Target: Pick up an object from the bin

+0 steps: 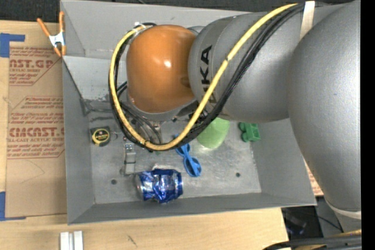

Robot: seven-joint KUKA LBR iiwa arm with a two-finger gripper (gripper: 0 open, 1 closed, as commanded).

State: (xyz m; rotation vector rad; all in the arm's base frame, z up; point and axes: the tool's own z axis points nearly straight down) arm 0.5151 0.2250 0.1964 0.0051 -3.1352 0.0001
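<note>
My gripper [128, 154] pokes out from under the arm's orange cover and hangs low over the bin floor, left of the middle. A crushed blue can [159, 185] lies just below and to the right of it, near the front wall, apart from the gripper. To the right of the gripper lies a blue plastic piece [189, 161]. A small yellow and black tape measure [100, 136] sits to its left. Nothing shows held in the gripper.
A pale green round thing [214, 133] lies right of the middle, partly under the arm. A small dark green piece [250, 132] sits further right. The arm and its cover hide the back half of the bin.
</note>
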